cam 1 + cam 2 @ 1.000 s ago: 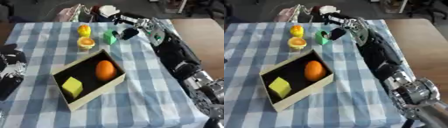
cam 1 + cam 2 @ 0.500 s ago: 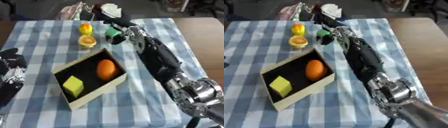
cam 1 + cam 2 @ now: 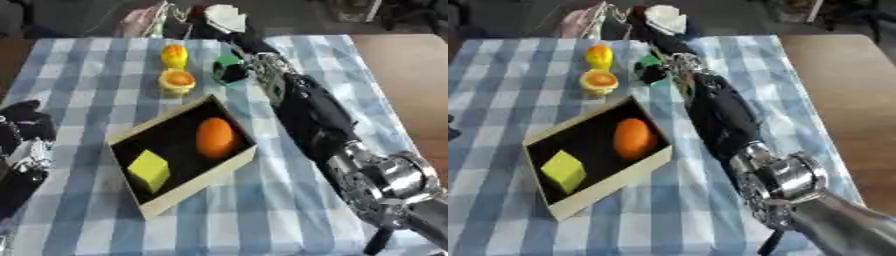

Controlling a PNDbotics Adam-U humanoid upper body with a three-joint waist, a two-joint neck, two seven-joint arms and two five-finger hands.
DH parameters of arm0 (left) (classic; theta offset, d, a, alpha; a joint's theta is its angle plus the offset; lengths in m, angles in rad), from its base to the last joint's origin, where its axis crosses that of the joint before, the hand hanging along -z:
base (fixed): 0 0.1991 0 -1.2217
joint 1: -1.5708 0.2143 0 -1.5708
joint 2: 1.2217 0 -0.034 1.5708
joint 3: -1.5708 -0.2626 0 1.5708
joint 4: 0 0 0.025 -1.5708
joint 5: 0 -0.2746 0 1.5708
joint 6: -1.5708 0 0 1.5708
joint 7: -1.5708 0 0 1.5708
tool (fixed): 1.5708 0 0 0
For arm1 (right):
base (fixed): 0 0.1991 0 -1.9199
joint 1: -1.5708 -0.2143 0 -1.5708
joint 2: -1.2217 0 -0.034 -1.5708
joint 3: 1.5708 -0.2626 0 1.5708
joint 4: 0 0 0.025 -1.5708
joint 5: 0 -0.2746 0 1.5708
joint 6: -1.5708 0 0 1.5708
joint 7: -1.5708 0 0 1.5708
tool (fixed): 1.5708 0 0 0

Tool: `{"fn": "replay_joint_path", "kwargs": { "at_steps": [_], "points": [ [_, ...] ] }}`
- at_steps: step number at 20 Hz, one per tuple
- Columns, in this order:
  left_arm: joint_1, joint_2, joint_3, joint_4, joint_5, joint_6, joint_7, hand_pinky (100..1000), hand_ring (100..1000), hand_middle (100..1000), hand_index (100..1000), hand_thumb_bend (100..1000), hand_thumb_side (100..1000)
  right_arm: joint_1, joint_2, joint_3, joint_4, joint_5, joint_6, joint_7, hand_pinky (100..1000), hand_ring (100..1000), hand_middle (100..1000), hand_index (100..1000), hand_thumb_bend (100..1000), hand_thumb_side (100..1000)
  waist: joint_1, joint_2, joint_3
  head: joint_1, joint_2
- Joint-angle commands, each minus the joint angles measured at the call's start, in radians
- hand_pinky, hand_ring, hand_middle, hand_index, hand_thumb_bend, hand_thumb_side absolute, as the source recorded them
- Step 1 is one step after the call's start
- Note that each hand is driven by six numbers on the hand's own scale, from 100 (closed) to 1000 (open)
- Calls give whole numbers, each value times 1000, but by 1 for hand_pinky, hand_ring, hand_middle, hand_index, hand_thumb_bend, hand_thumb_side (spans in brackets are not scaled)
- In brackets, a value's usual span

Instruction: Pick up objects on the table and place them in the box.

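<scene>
Even, moderately bright light on counter [image 3: 79,75]; shadows soft. Both views blurred overall, edges smeared. Box [image 3: 188,192] interior dark. Background above counter dim. Silver arm joint shows small glare.

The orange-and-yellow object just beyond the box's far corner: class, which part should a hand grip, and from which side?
Probably grip the orange-and-yellow object round its sides, coming from above: it sits low and roundish, and the box wall and a yellow object crowd its near and far sides.
</scene>
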Motion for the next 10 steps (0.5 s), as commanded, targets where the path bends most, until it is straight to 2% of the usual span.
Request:
{"fn": "replay_joint_path", "kwargs": {
  "at_steps": [1, 5, 10],
  "points": [
    [-12, 4, -2, -9, -8, 0, -7, 671, 577, 604, 796, 206, 540, -24, -27, -6, 4, -7, 25, 13, 929, 919, 932, 954, 100, 568, -2, 1, 4, -6, 4],
    [-12, 3, -4, -11, -8, 1, -11, 672, 577, 604, 798, 206, 542, -19, -25, -6, 11, 11, 49, 8, 926, 919, 935, 956, 100, 618, 1, 3, 7, -12, 4],
    [-12, 0, -4, -11, -11, 3, -14, 672, 577, 605, 801, 204, 546, -12, -20, 0, 27, 49, 60, 16, 917, 916, 930, 964, 100, 630, 4, 4, 9, -17, 4]
  ]
}}
